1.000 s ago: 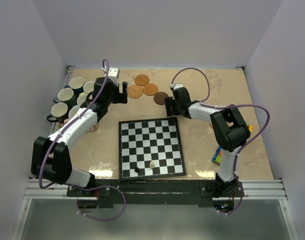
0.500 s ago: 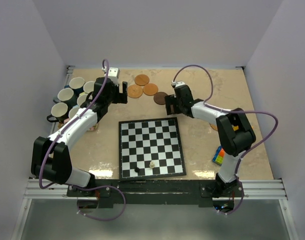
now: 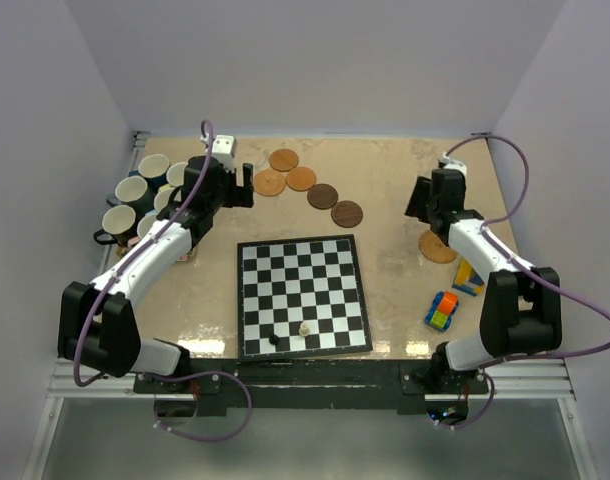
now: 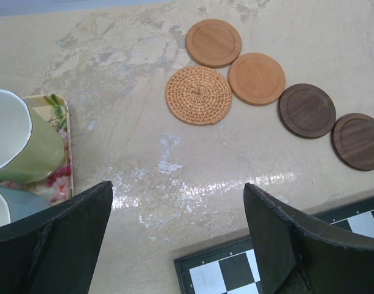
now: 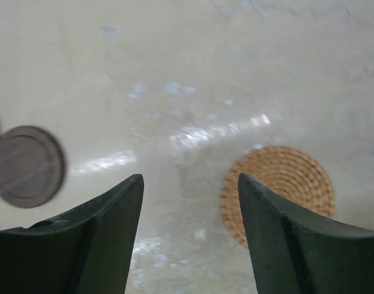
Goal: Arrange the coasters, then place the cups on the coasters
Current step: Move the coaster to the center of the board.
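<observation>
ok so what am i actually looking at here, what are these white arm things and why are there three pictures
These are two robot arms bolted to the near edge of a table. The wide picture comes from a fixed camera above and behind them. In it the left arm reaches past a cluster of cups, and the right arm is near a woven coaster.

The other two pictures come from a small camera on each wrist. The dark shapes at the bottom of each are that arm's own jaws. Both pairs stand open and hold nothing.

Also on the table are a curved row of five coasters, a chessboard with two pieces, and a toy car.
</observation>
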Robot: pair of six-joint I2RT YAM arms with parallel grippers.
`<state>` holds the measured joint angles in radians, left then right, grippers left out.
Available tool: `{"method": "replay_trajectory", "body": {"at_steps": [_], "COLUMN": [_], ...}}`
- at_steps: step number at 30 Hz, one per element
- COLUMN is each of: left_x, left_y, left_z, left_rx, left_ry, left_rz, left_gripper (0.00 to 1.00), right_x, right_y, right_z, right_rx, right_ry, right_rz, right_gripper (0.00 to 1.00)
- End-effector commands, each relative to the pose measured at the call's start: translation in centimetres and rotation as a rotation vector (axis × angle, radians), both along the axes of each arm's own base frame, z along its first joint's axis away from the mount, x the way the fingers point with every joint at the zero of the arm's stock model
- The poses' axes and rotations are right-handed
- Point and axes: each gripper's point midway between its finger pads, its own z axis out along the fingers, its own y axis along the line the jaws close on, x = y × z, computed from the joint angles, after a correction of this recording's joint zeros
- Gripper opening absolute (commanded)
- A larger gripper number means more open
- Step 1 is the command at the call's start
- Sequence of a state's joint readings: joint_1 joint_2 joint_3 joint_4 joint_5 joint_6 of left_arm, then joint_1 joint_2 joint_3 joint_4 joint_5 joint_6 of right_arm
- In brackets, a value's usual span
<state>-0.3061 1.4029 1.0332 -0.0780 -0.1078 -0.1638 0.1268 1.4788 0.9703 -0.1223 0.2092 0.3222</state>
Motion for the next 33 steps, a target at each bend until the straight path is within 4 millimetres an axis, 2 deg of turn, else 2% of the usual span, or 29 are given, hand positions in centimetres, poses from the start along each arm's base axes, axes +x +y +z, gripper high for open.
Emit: {"method": "replay_trajectory", "body": {"at_steps": [1, 3, 4, 5, 6, 10, 24, 33], "left_x": [-0.2, -0.3, -0.3, -0.3, -0.3, -0.3, -0.4, -0.5], "left_y": [-0.6, -0.6, -0.6, -0.5, -0.5, -0.5, -0.5, -0.6], "left_z": [3.5, 3.5, 3.5, 3.4, 3.4, 3.5, 3.9, 3.8], "left_rx": [-0.059, -0.062, -0.061, -0.059, -0.059, -0.058, -0.067, -0.069], "left_ry": [-0.103, -0.101, -0.103, -0.100, -0.099, -0.104, -0.112, -0.109], "left_rz": [-0.022, -0.024, -0.023, -0.020, -0.020, -0.018, -0.022, -0.024], "left_gripper": [0.92, 0.92, 0.92, 0.92, 0.92, 0.92, 0.92, 0.92], "right_x": [-1.9, -2.1, -2.2, -2.2, -2.3, -2.5, -4.1, -4.3], "right_y": [-2.8, -4.0, -3.9, -5.1, -5.4, -6.5, -7.3, -7.8], "right_z": [-3.1, -4.2, -5.1, -5.6, -6.1, -6.5, -8.9, -9.2], "right_rx": [0.060, 0.070, 0.073, 0.079, 0.075, 0.050, 0.045, 0.055], "right_ry": [0.076, 0.089, 0.113, 0.127, 0.141, 0.142, 0.196, 0.201], "right_rz": [-0.085, -0.123, -0.124, -0.152, -0.159, -0.215, -0.264, -0.281], "right_gripper": [0.63, 0.59, 0.56, 0.54, 0.53, 0.46, 0.42, 0.42]}}
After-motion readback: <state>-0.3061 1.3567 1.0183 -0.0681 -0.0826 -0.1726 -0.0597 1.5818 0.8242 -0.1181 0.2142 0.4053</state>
